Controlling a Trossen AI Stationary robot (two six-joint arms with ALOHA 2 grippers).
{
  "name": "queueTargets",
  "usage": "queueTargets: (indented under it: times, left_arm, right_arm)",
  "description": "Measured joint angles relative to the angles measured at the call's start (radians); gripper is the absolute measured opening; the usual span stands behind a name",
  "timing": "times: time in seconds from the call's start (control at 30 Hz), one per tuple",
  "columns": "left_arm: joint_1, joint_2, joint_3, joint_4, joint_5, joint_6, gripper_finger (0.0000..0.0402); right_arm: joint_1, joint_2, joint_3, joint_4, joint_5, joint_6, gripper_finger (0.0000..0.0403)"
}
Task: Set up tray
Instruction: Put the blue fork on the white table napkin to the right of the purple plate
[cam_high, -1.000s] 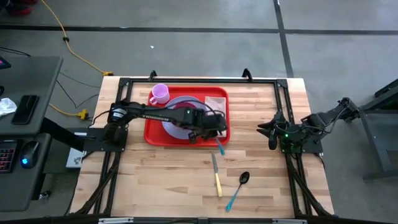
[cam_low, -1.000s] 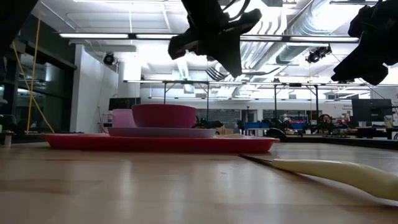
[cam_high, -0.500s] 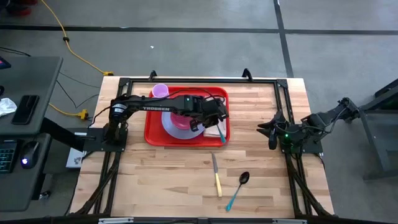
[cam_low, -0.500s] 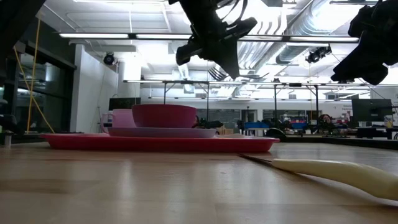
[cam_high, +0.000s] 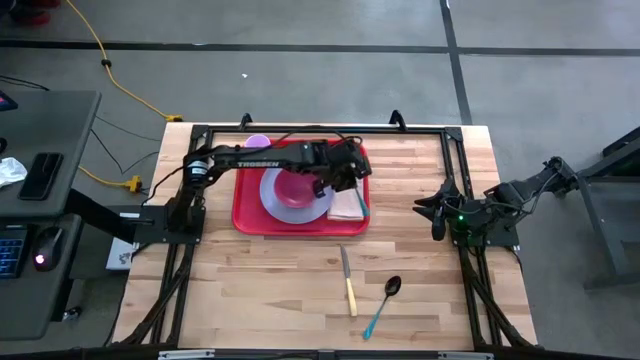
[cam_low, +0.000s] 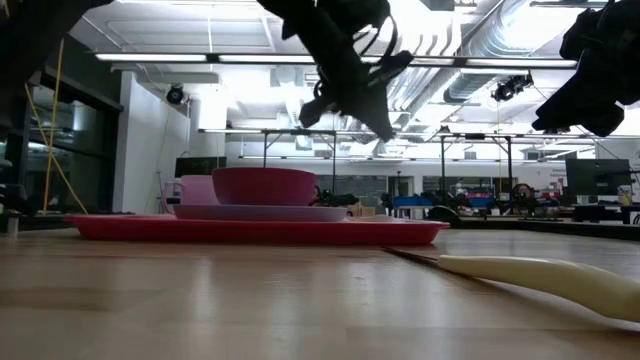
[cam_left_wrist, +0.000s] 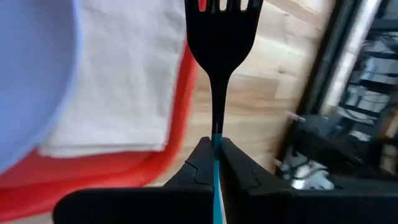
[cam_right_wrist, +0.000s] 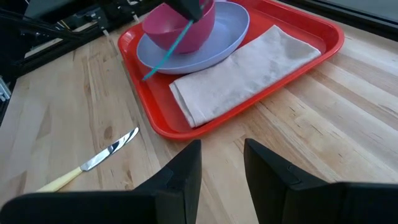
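Left gripper (cam_high: 352, 178) is closed on a fork (cam_left_wrist: 217, 56) with a teal handle and has moved from the tray's near right corner further back, so it now hangs over the folded napkin (cam_high: 347, 203). At the table's near edge, around 6 o'clock, the knife (cam_high: 347, 281) and the spoon (cam_high: 382, 303) lie as before. Beyond them, toward 12 o'clock, the red tray (cam_high: 247, 222) carries the lavender plate (cam_high: 274, 205), the pink bowl (cam_high: 296, 188) and a pink cup (cam_high: 258, 141). Right gripper (cam_right_wrist: 221, 163) waits at 3 o'clock, fingers apart, holding nothing.
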Motion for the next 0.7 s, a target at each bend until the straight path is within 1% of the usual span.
queueTargets:
  times: [0.1, 0.3, 0.43, 0.6, 0.7]
  left_arm:
    - [0.028, 0.005, -0.002, -0.006, 0.021, 0.018, 0.0035]
    - [0.08, 0.003, -0.002, -0.001, 0.022, 0.066, 0.0035]
    - [0.111, 0.003, -0.002, 0.009, 0.052, 0.098, 0.0035]
    - [0.148, 0.003, -0.002, 0.014, 0.059, 0.161, 0.0035]
    - [0.171, 0.003, -0.002, 0.054, 0.076, 0.201, 0.0035]
  right_arm:
    - [0.0, 0.0, 0.0, 0.0, 0.001, 0.0, 0.0099]
    - [0.0, 0.0, 0.0, 0.0, 0.0, 0.0, 0.0099]
    - [0.0, 0.0, 0.0, 0.0, 0.001, 0.0, 0.0099]
    - [0.0, 0.0, 0.0, 0.0, 0.006, -0.003, 0.0099]
    - [0.0, 0.0, 0.0, 0.0, 0.007, -0.003, 0.0099]
